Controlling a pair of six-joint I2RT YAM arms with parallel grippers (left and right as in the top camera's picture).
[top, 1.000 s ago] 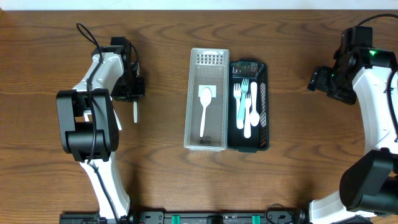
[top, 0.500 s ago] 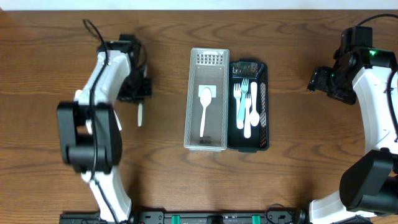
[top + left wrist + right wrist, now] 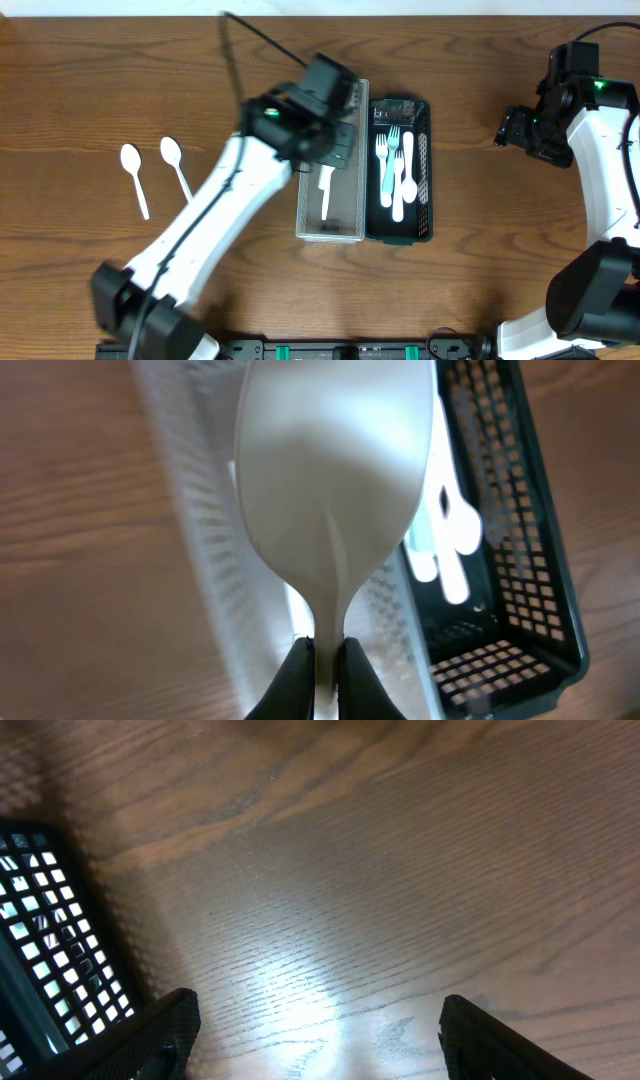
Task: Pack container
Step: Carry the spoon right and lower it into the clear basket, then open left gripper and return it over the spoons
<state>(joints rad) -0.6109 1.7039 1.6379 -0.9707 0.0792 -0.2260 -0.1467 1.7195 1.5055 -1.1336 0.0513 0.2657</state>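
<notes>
A wooden bench (image 3: 450,290) is shown. On it a clear container (image 3: 312,225) is set, a black basket (image 3: 428,160) touching its right side and two white spoons (image 3: 132,175) well to its left.

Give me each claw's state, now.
Left claw: closed on a white spoon.
Right claw: open, empty.

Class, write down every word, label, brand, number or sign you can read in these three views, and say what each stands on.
No text can be read in any view.
Black plastic mesh basket: a pale patch at its far end may be a label, too small to read.
Clear plastic container and white plastic spoon: no print shows.
</notes>
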